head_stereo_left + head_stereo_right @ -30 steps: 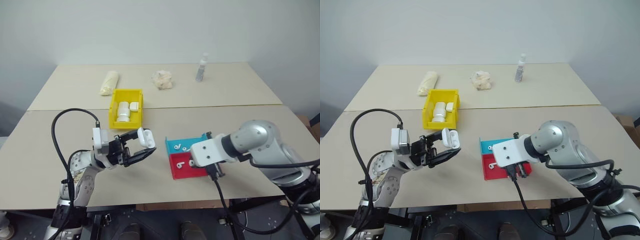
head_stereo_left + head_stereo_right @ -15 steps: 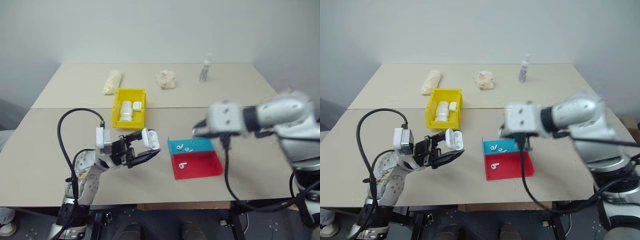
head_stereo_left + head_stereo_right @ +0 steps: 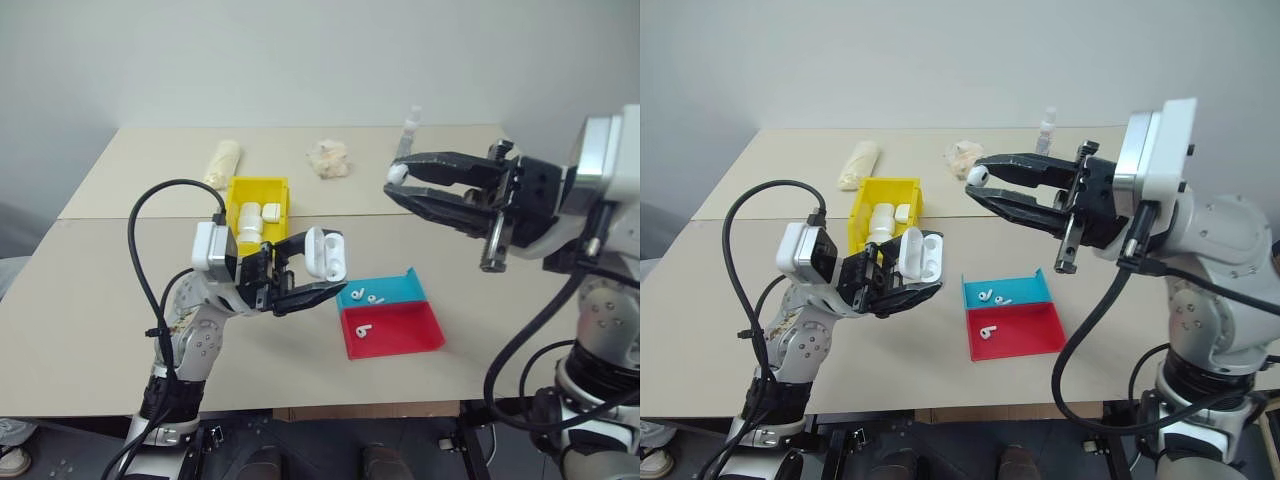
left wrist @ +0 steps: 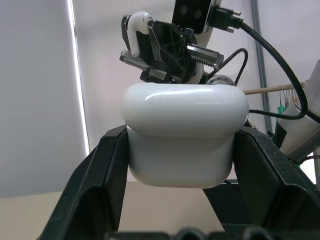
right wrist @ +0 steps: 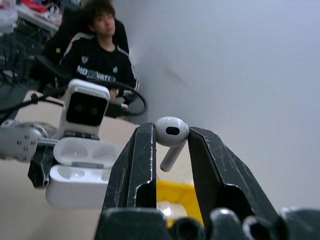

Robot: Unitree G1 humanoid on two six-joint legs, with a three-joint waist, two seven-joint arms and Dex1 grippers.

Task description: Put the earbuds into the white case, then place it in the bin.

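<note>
Jaws of the left gripper (image 3: 300, 275) are clamped on the white case (image 3: 327, 252), holding it up off the table (image 3: 100, 300) with its lid flipped open and the empty wells turned toward the other arm. That pose looks deliberate: the case is presented as a steady target so an earbud can be dropped in from the side. The right gripper (image 3: 985, 185) is raised well above the table and pinches a single earbud (image 3: 977, 175) at its very tips, head between the pads and stem hanging free in the right wrist view, which leaves the stem clear to slide into a well. The two grippers are apart, with open air between earbud and case.

More earbuds wait below: two in the blue tray (image 3: 395, 290) and one in the red tray (image 3: 410, 330) just beside it. The yellow bin (image 3: 238, 195) sits farther back on the table, already holding other white cases, so the held case must not be confused with those.

Several things are hard to judge. Which well the earbud suits cannot be told. From the left wrist view the case hides its own wells behind the lid. A rolled cloth (image 3: 220, 163), a crumpled wad (image 3: 328, 158) and a small bottle (image 3: 408, 128) stand at the far edge, partly covered by the right gripper. A seated person (image 5: 97, 55) shows behind the case in the right wrist view.
</note>
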